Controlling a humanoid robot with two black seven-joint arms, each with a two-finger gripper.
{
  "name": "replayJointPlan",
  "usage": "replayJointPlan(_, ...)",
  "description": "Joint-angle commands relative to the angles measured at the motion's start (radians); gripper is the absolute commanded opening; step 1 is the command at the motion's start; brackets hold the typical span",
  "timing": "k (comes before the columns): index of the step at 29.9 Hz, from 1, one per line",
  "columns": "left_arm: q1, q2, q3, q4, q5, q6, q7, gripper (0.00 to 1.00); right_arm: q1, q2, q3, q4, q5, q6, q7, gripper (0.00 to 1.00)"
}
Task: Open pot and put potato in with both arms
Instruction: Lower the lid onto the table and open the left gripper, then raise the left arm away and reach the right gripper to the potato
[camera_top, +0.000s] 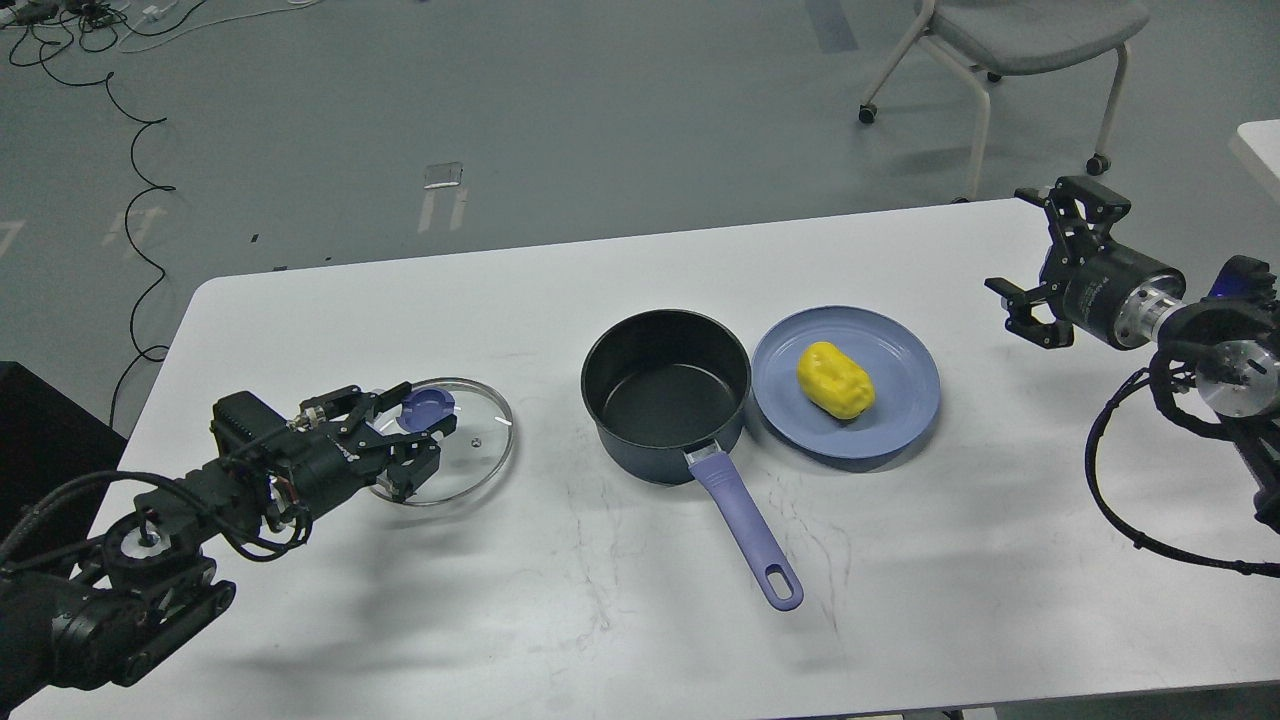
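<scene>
The dark pot (665, 395) stands open and empty mid-table, its purple handle (745, 530) pointing toward me. The yellow potato (835, 380) lies on a blue plate (905, 420) just right of the pot. The glass lid (470, 445) with its purple knob (427, 408) lies low at the table's left, well apart from the pot. My left gripper (410, 435) is shut on the lid's knob. My right gripper (1042, 252) is open and empty, hovering over the table's right end, well right of the plate.
The white table (600, 620) has bare surface in front of the pot and plate. A chair (1020, 40) stands on the floor behind the table's right end. Cables (140, 180) lie on the floor at the far left.
</scene>
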Motion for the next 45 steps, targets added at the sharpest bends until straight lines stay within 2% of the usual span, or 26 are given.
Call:
replayJointPlan(1,0.008,0.0,0.002,0.016,-0.012,0.009,-0.013,0.41,-0.001,-0.008,0.0,0.006,0.0,0.001,0.0,1.0)
replayJointPlan(3,0.011,-0.003,0.002,0.024,-0.016,0.011,-0.04,0.46,0.001,-0.008,0.0,0.007,0.0,0.001,0.0,1.0)
replayJointPlan(9,0.017,-0.002,0.002,0.027,-0.036,0.011,-0.05,0.52,0.001,-0.01,-0.002,0.009,0.0,0.001,0.0,1.0)
replayJointPlan(12,0.017,-0.003,0.002,0.028,-0.038,0.011,-0.05,0.68,0.001,-0.01,-0.002,0.007,0.0,0.0,-0.002,1.0)
replayJointPlan(13,0.017,-0.003,0.002,0.028,-0.038,0.011,-0.05,0.79,0.001,-0.01,-0.002,0.007,0.0,0.0,-0.002,1.0)
replayJointPlan(15,0.018,-0.002,0.002,0.027,-0.038,0.011,-0.051,0.84,0.001,-0.01,-0.002,0.007,0.0,0.001,-0.002,1.0)
replayJointPlan(16,0.021,-0.002,0.004,0.027,-0.038,0.009,-0.051,0.95,0.002,-0.01,-0.002,0.007,0.0,0.001,-0.002,1.0)
replayJointPlan(17,0.023,0.0,0.004,0.027,-0.038,0.009,-0.053,0.98,0.002,-0.01,-0.002,0.007,0.0,0.0,0.0,1.0)
replayJointPlan(24,0.014,0.0,0.001,0.025,-0.174,0.008,-0.057,0.98,0.007,-0.015,-0.004,0.009,0.0,0.003,0.0,1.0)
replayJointPlan(27,-0.003,0.009,-0.001,0.012,-0.359,-0.009,-0.057,0.98,0.031,-0.041,-0.054,0.036,-0.005,0.006,0.0,1.0)
replayJointPlan(29,-0.067,0.009,-0.001,0.01,-0.517,-0.04,-0.057,0.98,0.088,-0.086,-0.121,0.085,-0.014,0.006,0.0,1.0)
replayJointPlan(30,-0.067,0.009,-0.001,0.01,-0.518,-0.04,-0.057,0.98,0.088,-0.087,-0.122,0.086,-0.014,0.006,0.0,1.0)
replayJointPlan(32,-0.126,0.006,-0.002,0.01,-0.653,-0.118,-0.057,0.98,0.12,-0.113,-0.178,0.119,-0.02,0.006,0.0,1.0)
replayJointPlan(34,-0.214,0.0,-0.016,0.011,-0.883,-0.275,-0.057,0.98,0.172,-0.143,-0.259,0.168,-0.064,0.007,0.0,1.0)
replayJointPlan(37,-0.293,0.0,-0.016,0.024,-1.148,-0.386,-0.057,0.98,0.232,-0.188,-0.358,0.21,-0.213,0.009,0.01,1.0)
replayJointPlan(38,-0.308,0.0,-0.015,0.027,-1.205,-0.406,-0.057,0.98,0.248,-0.197,-0.387,0.216,-0.262,0.009,0.026,1.0)
replayJointPlan(40,-0.353,-0.006,-0.018,0.039,-1.378,-0.463,-0.057,0.98,0.312,-0.209,-0.524,0.23,-0.496,0.009,0.134,1.0)
replayJointPlan(41,-0.359,-0.011,-0.019,0.041,-1.412,-0.473,-0.057,0.98,0.327,-0.209,-0.56,0.233,-0.552,0.007,0.162,1.0)
replayJointPlan(42,-0.37,-0.031,-0.034,0.041,-1.479,-0.486,0.004,0.98,0.352,-0.211,-0.626,0.24,-0.64,0.007,0.197,1.0)
replayJointPlan(44,-0.377,-0.049,-0.065,0.041,-1.552,-0.5,0.07,0.98,0.366,-0.216,-0.672,0.25,-0.704,0.007,0.208,1.0)
replayJointPlan(45,-0.377,-0.055,-0.105,0.041,-1.614,-0.512,0.129,0.98,0.369,-0.22,-0.704,0.259,-0.744,0.006,0.211,1.0)
